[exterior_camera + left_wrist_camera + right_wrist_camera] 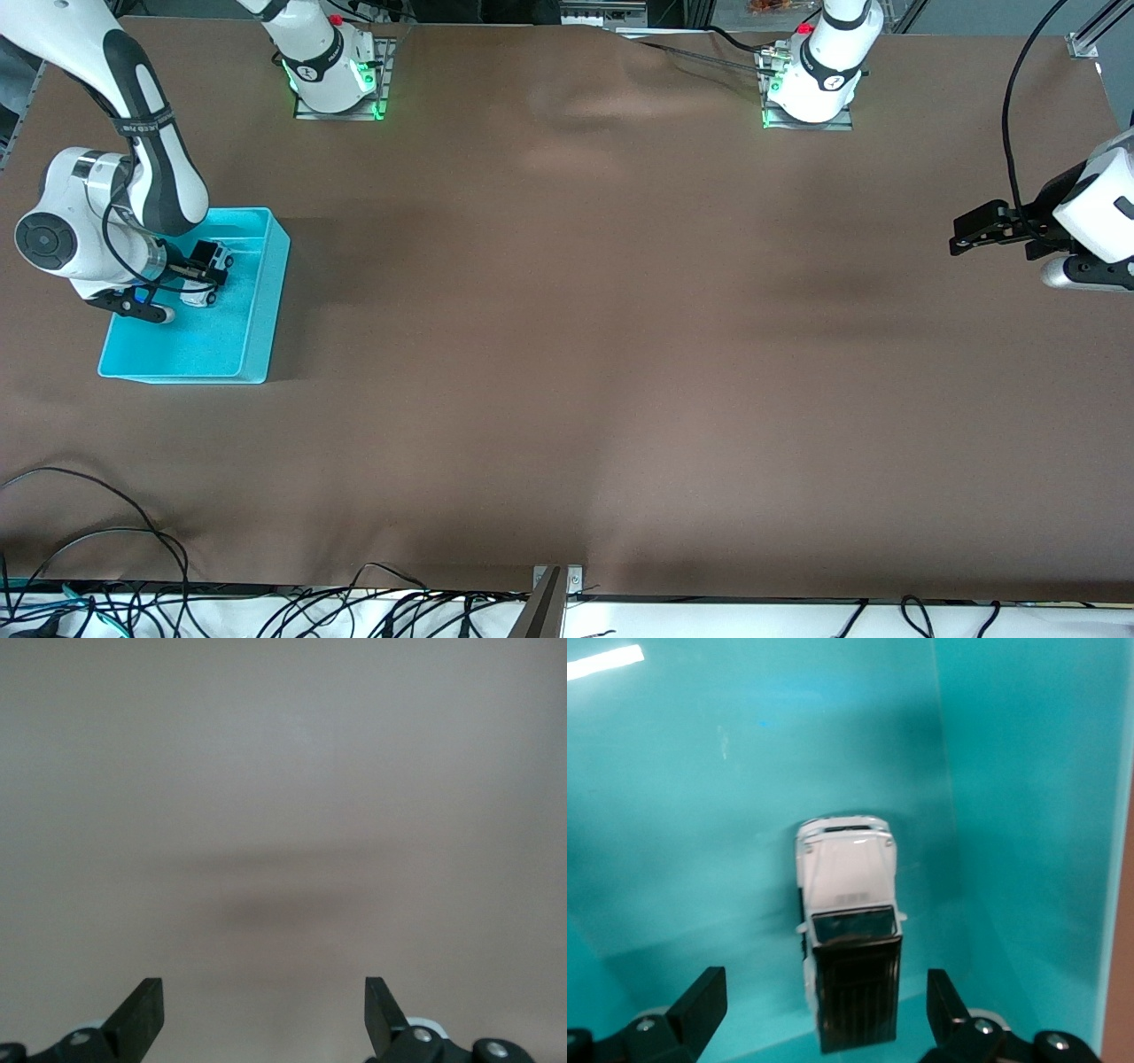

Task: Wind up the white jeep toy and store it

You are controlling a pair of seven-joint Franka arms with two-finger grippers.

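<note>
Your table [567, 354] is covered edge to edge in a brown cloth, slightly rippled near the upper middle of the front view. The two arm bases sit on metal plates along the top of the frame, one at upper left [337, 102] and one at upper right [808, 115]. At the left of the frame, you'll find a cyan bin [266, 301] lying directly on the cloth. Black cables [89, 532] trail over the lower left corner of the cloth.
</note>
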